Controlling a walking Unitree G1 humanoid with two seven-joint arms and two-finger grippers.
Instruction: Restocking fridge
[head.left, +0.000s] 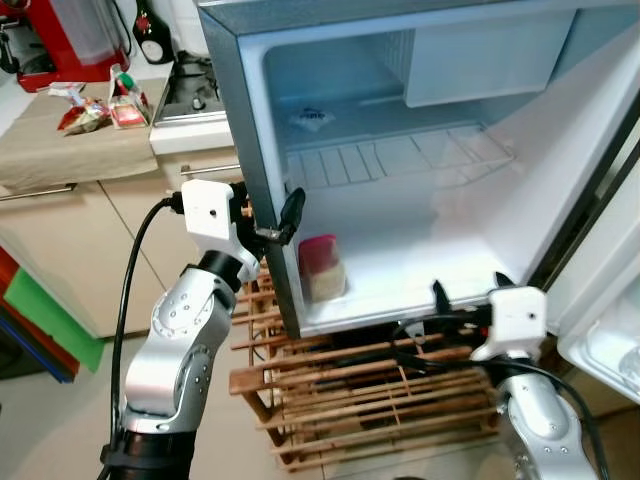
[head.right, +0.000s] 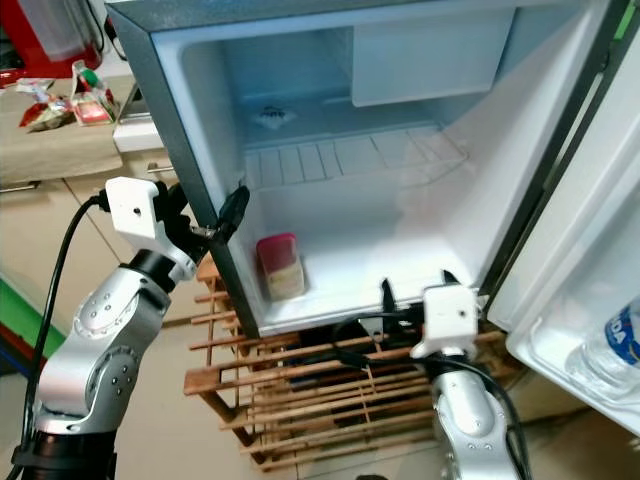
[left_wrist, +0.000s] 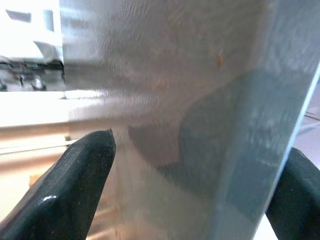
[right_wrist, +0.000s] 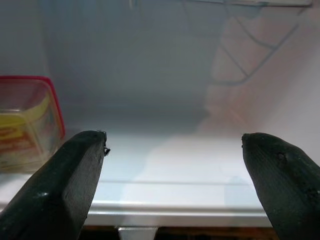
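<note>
Standing before the open fridge (head.left: 240, 120), the robot has both arms raised to it. Its left gripper (head.left: 283, 222) is at the front edge of the fridge's left wall, and in the left wrist view its two black fingers (left_wrist: 75, 185) stand apart with this wall edge between them, so the claw straddles the wall without being clamped on it. The right gripper (head.left: 447, 304) is just in front of the lip of the fridge floor, low and toward the right, and its fingers (right_wrist: 65, 185) are also spread apart and hold nothing.

One food container (head.left: 322, 267) with a red lid lies on the fridge floor, in the front left corner, close to the left wall. From the left claw it lies just below and a little inward, on the other side of the wall. From the right claw it lies forward and to the left, near but not touching. It lies on its side, so its long axis is level, with the lid toward the back of the fridge; a yellowish content is visible through its side.

I judge the left claw to be the nearer one, but the wall stands between them, so the right claw has the freer way to the container. Above it is the wire shelf (head.left: 400, 158)
</note>
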